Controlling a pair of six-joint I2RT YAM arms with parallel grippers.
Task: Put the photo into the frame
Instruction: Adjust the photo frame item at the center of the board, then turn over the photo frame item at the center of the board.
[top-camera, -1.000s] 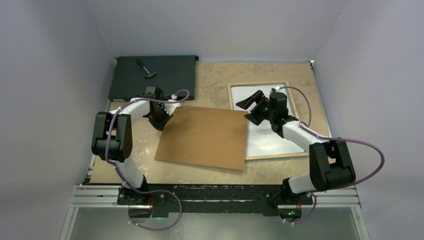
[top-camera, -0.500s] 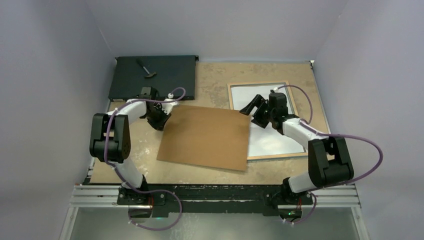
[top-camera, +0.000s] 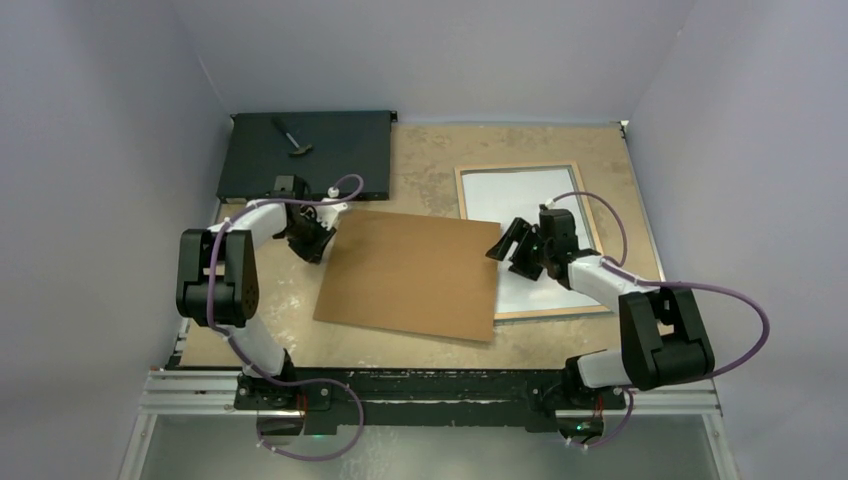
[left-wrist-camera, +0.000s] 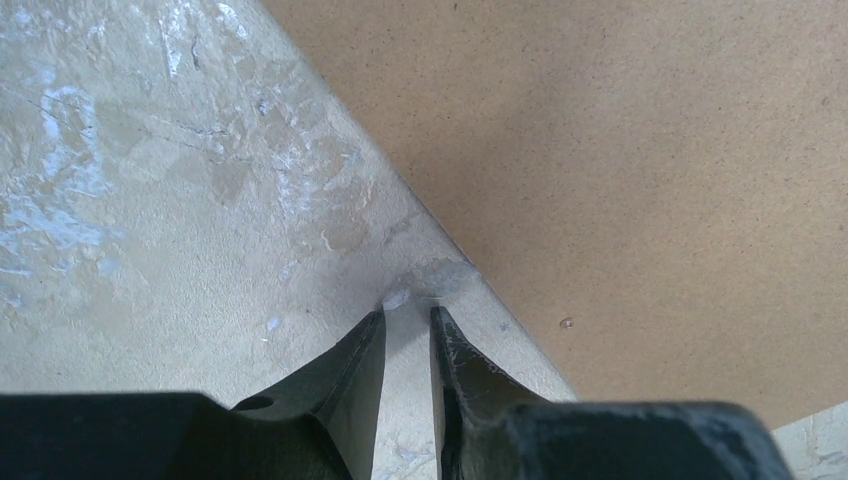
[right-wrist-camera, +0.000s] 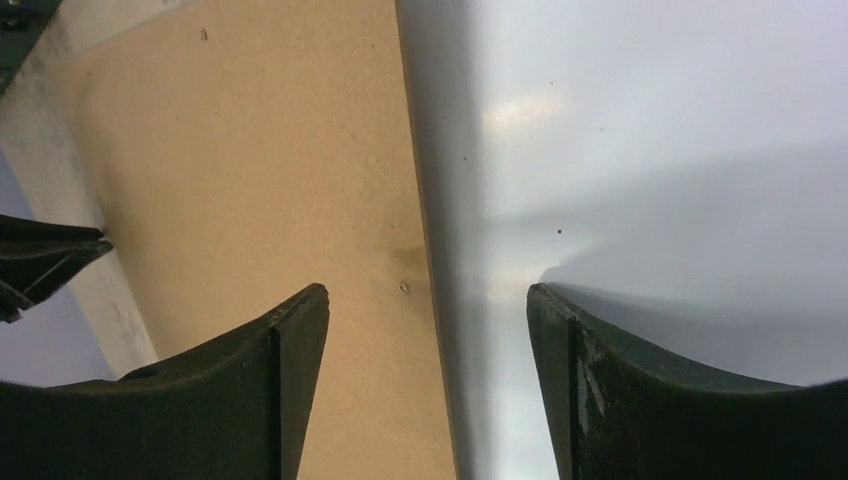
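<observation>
Right gripper (right-wrist-camera: 425, 292) gaping astride the panel (top-camera: 410, 272) edge (left gripper (left-wrist-camera: 407, 312) barely parted, empty) could snag and shift the photo (top-camera: 520, 195) beneath.

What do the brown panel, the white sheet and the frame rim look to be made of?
Brown panel: likely fibreboard, matte, with a fine even speckle and no grain lines. White sheet: smooth and slightly glossy, carrying a soft highlight; paper or glazing, the look leaves it open. Frame rim: pale bare wood by its colour, too small to confirm.
</observation>
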